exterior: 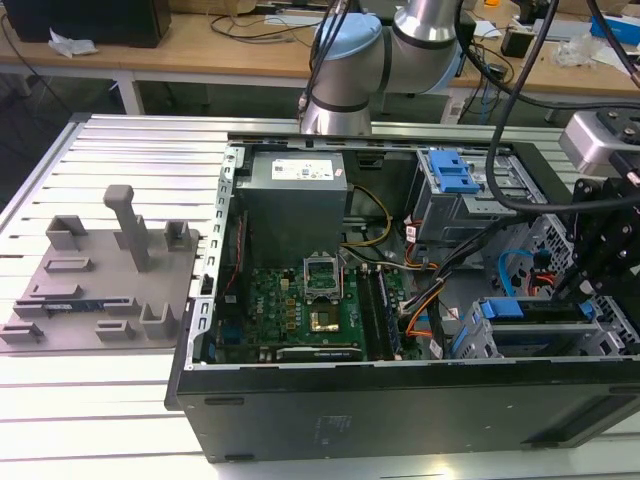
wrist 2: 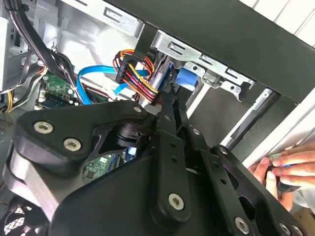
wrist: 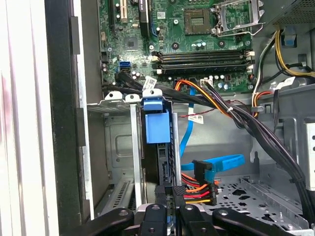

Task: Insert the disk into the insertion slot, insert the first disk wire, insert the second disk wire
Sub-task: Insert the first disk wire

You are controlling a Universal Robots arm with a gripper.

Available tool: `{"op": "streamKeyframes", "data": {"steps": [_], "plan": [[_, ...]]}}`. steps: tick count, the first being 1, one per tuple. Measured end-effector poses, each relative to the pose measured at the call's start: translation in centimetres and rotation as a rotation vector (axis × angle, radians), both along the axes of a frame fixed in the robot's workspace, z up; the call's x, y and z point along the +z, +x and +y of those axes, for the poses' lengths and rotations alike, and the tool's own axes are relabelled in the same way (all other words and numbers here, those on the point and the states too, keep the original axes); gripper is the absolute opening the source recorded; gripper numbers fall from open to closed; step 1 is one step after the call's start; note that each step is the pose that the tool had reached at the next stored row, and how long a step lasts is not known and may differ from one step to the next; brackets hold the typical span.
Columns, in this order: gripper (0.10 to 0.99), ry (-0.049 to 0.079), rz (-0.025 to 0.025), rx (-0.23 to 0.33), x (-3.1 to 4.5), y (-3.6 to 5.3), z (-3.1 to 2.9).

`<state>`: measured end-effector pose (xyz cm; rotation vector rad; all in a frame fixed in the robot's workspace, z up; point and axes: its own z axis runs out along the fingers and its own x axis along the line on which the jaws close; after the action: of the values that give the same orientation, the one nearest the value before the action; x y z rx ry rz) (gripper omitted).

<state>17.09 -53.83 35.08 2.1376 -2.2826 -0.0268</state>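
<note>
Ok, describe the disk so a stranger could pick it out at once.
Find the open computer case and go to its corner at the exterior view's lower right. In the low grey slot there sits the disk, a dark slab edged in bright blue, lower than the cage with the blue latch near it.

Your slotted aluminium table (exterior: 90,400) spans seven to ten o'clock in the exterior view. Behind it, at twelve o'clock, stands a cluttered wooden bench (exterior: 190,55), dark floor (exterior: 30,110) beneath at ten.
</note>
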Motion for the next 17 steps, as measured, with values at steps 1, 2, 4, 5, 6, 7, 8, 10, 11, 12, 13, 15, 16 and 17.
{"op": "streamKeyframes", "data": {"steps": [1,2,4,5,6,7,8,10,11,12,13,15,16,17], "plan": [[0.165,0.0,0.0,0.001,0.0,0.0,0.0],[0.165,0.0,0.0,0.001,0.02,0.0,0.01],[0.165,0.0,0.0,0.002,0.01,0.0,0.02],[0.165,0.0,0.0,0.003,-0.01,0.0,0.03],[0.165,0.0,0.0,0.003,-0.02,0.0,0.03],[0.165,0.0,0.0,0.003,-0.02,0.0,0.03],[0.165,0.0,0.0,0.003,-0.03,0.01,0.04],[0.165,0.0,0.0,0.003,-0.03,0.08,0.04],[0.165,0.0,0.0,0.003,-0.03,0.09,0.04],[0.165,0.0,0.0,0.003,-0.03,0.09,0.03],[0.165,0.0,-0.0003,0.003,-0.04,0.1,0.04],[0.165,0.0,-0.0005,0.003,-0.07,0.1,0.04],[0.165,0.0,-0.0009,0.002,-0.1,0.09,0.07],[0.165,-0.001,-0.0009,0.002,-0.1,0.08,0.1]]}}
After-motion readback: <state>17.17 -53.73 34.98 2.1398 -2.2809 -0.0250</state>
